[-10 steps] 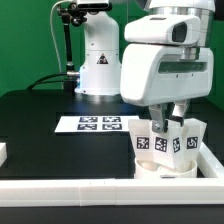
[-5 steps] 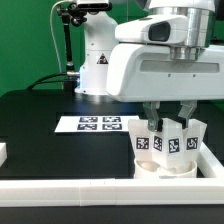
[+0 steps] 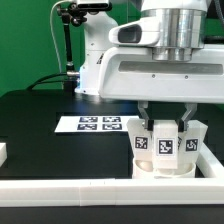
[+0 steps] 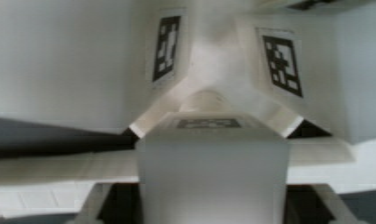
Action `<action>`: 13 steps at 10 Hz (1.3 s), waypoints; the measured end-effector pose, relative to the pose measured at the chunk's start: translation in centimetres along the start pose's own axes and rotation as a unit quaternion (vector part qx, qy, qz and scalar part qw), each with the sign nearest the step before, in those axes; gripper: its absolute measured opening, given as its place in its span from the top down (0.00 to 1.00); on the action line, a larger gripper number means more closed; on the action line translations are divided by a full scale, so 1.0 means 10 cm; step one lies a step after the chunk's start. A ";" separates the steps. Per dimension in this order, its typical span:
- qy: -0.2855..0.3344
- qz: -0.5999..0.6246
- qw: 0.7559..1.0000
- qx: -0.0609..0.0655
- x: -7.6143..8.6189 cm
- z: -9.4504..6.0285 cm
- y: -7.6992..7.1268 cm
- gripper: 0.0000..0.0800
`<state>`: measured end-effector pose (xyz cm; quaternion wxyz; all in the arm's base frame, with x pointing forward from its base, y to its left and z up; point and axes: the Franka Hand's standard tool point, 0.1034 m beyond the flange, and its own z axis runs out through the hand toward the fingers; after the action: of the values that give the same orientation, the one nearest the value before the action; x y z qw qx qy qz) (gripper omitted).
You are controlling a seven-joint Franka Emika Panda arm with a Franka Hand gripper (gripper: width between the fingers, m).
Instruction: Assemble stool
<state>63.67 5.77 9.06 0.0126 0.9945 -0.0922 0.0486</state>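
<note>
The white stool stands at the exterior view's front right. Its round seat [image 3: 165, 168] lies on the black table, with three tagged legs upright on it. My gripper [image 3: 164, 125] comes straight down over the middle leg [image 3: 164, 143], one finger on each side, shut on it. The other legs stand to its left [image 3: 143, 143] and right [image 3: 191, 140]. In the wrist view the held leg [image 4: 211, 165] fills the gap between my dark fingers [image 4: 124, 198]. Tagged faces of two more legs [image 4: 283, 60] show beyond it.
The marker board [image 3: 98, 124] lies flat mid-table. A long white rail [image 3: 90, 190] runs along the front edge, just in front of the stool. A small white piece [image 3: 3, 153] sits at the exterior view's left edge. The robot base [image 3: 100, 65] stands behind.
The hand has turned about its vertical axis over the last second, so its broad side now faces the camera. The fingers stay on the middle leg. The stool stays in place.
</note>
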 end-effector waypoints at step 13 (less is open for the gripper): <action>0.001 0.446 0.895 0.022 0.00 0.01 -0.14 0.58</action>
<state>63.93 7.11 8.98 -0.0318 0.8490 -0.5249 0.0518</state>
